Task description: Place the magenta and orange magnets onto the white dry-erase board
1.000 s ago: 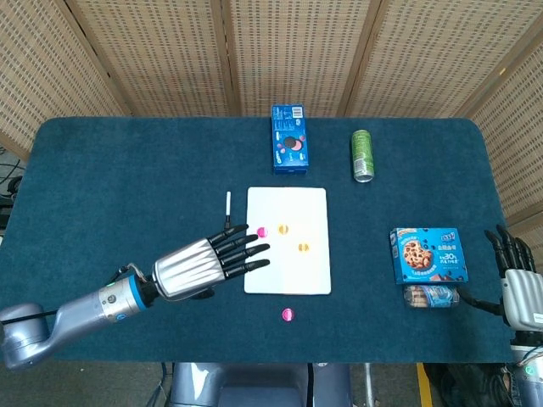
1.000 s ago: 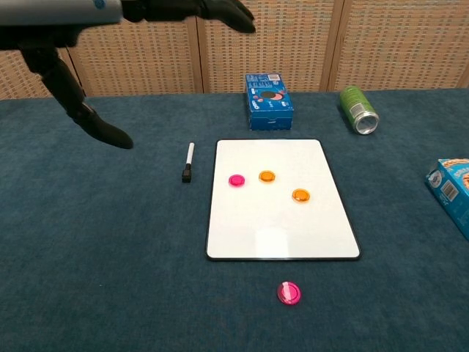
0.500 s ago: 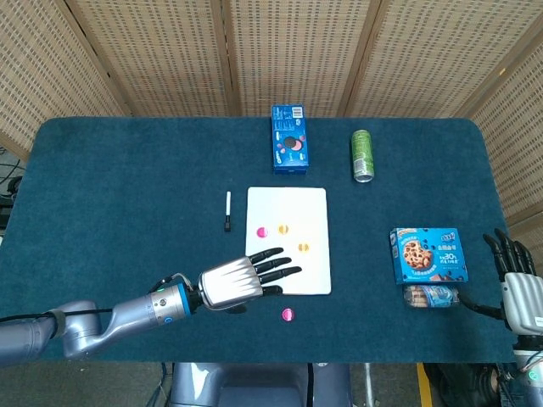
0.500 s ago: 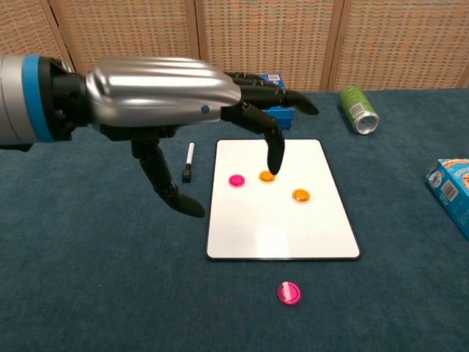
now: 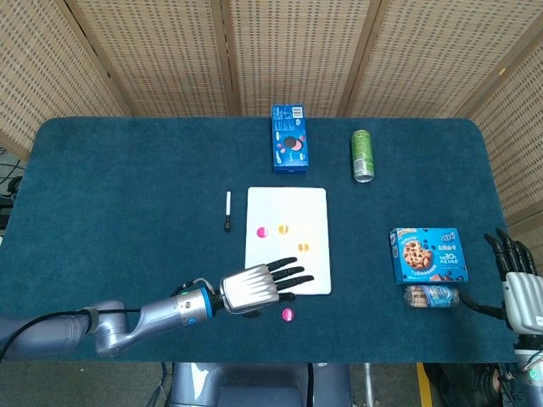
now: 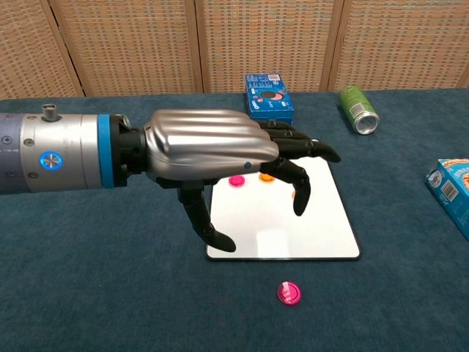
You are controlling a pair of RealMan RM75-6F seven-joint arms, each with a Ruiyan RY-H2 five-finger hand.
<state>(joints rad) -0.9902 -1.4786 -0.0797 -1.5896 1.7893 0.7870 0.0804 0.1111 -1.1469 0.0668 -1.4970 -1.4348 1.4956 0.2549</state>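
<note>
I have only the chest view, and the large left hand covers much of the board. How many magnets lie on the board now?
Observer: Three, in the head view: a magenta magnet, an orange magnet beside it, and a second orange magnet nearer to the robot.
Operator: I do not see the marker. Is it there?
Observer: Yes. The marker lies left of the white board, apart from it.
Operator: And the right hand?
Observer: The right hand is at the far right, past the cookie box, fingers apart, holding nothing.
</note>
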